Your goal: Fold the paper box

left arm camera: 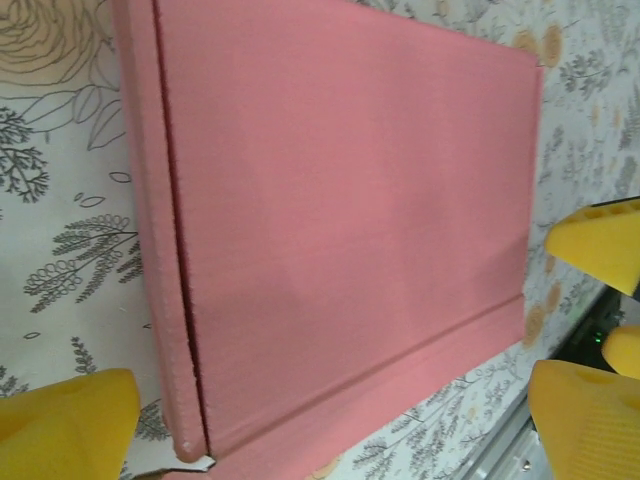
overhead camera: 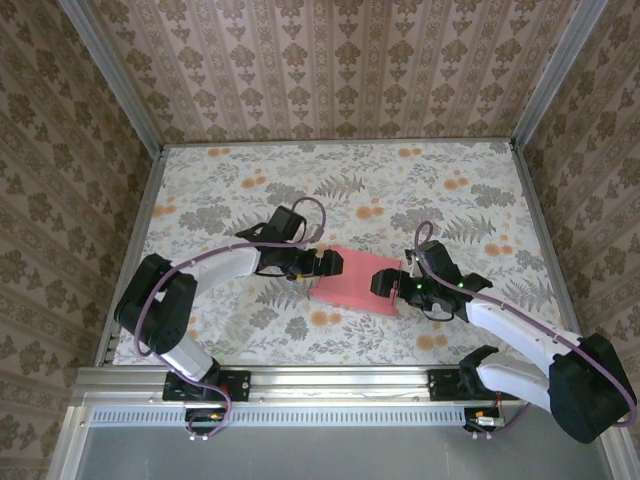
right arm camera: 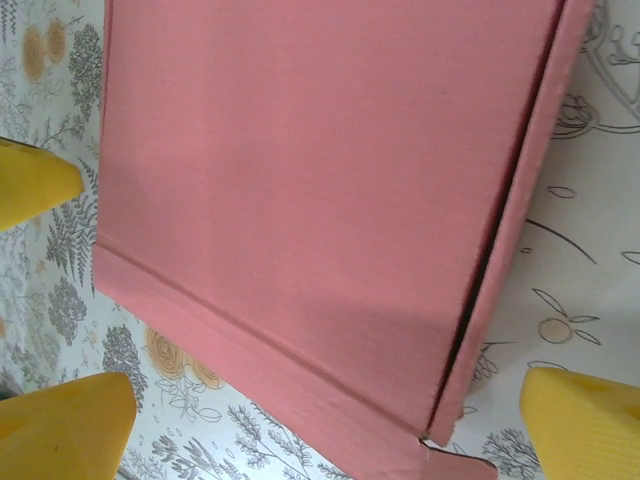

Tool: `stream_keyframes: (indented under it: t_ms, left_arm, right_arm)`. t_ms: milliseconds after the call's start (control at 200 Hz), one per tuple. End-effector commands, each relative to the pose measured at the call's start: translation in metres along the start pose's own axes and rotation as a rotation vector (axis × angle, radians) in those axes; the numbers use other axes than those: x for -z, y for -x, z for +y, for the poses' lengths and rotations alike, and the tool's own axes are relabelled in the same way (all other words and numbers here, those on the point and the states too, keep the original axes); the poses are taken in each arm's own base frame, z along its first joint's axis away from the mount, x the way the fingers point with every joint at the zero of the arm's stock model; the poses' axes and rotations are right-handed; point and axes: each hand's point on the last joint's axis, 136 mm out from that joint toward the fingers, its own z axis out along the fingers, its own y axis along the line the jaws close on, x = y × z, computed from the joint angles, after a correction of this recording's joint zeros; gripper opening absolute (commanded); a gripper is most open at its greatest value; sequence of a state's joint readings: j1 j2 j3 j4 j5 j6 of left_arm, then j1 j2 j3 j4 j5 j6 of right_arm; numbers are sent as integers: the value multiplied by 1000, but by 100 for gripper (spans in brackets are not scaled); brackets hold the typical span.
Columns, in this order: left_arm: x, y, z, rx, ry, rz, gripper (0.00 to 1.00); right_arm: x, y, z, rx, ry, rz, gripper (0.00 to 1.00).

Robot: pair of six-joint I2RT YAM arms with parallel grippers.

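- The paper box (overhead camera: 352,282) lies flat on the floral bench (overhead camera: 230,190) with its salmon-pink face up and its lid down; one gripper stands at each end of it.
- The left gripper (overhead camera: 326,263) is at the box's upper-left corner in the top view; its jaws are spread wide and hold nothing.
- In the left wrist view the left gripper (left arm camera: 330,400) hangs over the box's pink top; its yellow fingers (left arm camera: 65,425) show one to each side of the box, over the bench.
- In that view a dark seam runs beside the box's left edge, with a narrow pink strip outside it; a shallow crease crosses near the lower edge; a sliver of pale card (left arm camera: 195,463) peeks out at the bottom corner.
- Beyond the box's right edge a yellow tip (left arm camera: 600,245) shows, probably a finger of the other arm.
- The right gripper (overhead camera: 386,283) is at the box's right end in the top view; it is released wide and grasps nothing.
- In the right wrist view the right gripper (right arm camera: 325,405) hangs over the box; its fingers straddle the box, apart from the card.
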State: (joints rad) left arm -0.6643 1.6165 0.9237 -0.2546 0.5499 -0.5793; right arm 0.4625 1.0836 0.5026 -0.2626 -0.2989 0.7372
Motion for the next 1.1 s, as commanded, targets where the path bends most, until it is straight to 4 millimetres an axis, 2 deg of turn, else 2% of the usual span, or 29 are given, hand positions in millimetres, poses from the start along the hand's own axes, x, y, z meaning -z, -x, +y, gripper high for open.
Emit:
stream_keyframes:
  t_ms: [0, 410, 650, 820, 1095]
  left_arm:
    - [-1, 6, -2, -47, 9, -23, 100]
    - [-16, 1, -9, -25, -51, 25, 100]
    - [-11, 7, -21, -47, -100, -2, 100]
    - [-4, 10, -31, -62, -129, -24, 100]
    - [21, 12, -49, -72, -183, -57, 100]
  right_arm:
    - [-8, -4, 3, -4, 34, 21, 100]
    - [-20, 0, 4, -2, 39, 20, 100]
    - [-23, -1, 2, -3, 34, 27, 100]
    - [-13, 7, 14, 14, 66, -4, 100]
    - [13, 17, 30, 32, 95, -38, 100]
